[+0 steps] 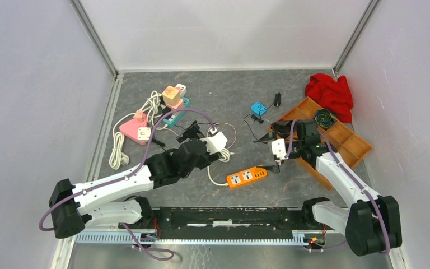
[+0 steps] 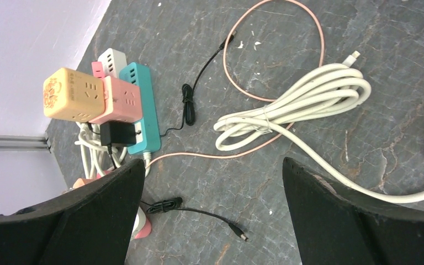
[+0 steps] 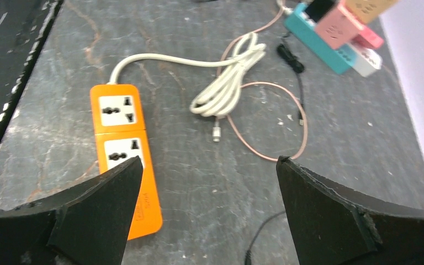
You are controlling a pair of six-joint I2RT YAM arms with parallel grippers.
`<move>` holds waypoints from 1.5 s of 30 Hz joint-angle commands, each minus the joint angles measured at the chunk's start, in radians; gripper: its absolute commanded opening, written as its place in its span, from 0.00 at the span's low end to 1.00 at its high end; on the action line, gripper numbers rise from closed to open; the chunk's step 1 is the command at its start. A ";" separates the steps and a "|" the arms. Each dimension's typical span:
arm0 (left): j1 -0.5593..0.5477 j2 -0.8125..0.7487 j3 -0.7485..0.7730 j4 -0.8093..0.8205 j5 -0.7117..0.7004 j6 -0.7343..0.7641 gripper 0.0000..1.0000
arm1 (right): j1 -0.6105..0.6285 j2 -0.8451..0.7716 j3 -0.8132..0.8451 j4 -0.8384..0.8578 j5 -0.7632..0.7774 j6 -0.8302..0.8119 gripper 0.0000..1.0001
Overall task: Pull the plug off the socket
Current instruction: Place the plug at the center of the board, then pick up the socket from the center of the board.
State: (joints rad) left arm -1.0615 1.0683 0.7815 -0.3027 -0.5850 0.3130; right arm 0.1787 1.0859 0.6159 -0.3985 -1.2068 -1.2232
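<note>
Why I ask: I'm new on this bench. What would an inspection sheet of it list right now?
Surface: grey stone-look table.
Job's things: black plug seemingly seated in teal power strip, beside pink and tan cube adapters; orange power strip, two visible sockets empty.
Clutter: red cloth, wooden tray, blue box.
Tools: left tool open, empty; right tool open, empty.
Cables: coiled white cable, thin pink cable, loose black cable.
Surroundings: pale walls.

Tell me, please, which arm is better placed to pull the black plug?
Likely left: the open left tool faces the black plug at the teal strip; the right tool faces the orange strip.
</note>
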 commanded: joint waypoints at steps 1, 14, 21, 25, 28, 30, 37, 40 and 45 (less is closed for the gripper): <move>0.016 -0.027 0.001 0.047 -0.031 0.034 1.00 | 0.090 0.019 0.040 -0.120 0.083 -0.179 0.98; 0.047 -0.033 0.010 0.044 -0.070 0.026 1.00 | 0.331 0.150 -0.004 0.005 0.302 -0.062 0.98; 0.074 -0.046 0.009 0.054 -0.056 0.012 1.00 | 0.435 0.235 0.003 0.032 0.408 -0.016 0.98; 0.086 -0.049 0.010 0.056 -0.049 0.009 1.00 | 0.493 0.288 0.014 0.019 0.466 -0.024 0.94; 0.089 -0.049 0.009 0.056 -0.043 0.009 1.00 | 0.525 0.321 0.025 0.016 0.501 -0.016 0.89; 0.089 -0.046 0.009 0.057 -0.040 0.009 1.00 | 0.534 0.340 0.036 0.019 0.518 0.003 0.85; 0.089 -0.044 0.013 0.052 -0.024 0.008 1.00 | 0.536 0.391 0.077 -0.009 0.529 0.040 0.76; 0.089 -0.046 0.012 0.051 -0.023 0.009 1.00 | 0.536 0.399 0.088 -0.011 0.546 0.058 0.73; 0.089 -0.048 0.014 0.050 -0.023 0.009 1.00 | 0.536 0.422 0.108 -0.014 0.551 0.091 0.68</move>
State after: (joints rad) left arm -0.9764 1.0378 0.7811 -0.2821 -0.6186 0.3134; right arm 0.7120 1.4811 0.6827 -0.4171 -0.6956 -1.1542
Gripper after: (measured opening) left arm 0.994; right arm 0.701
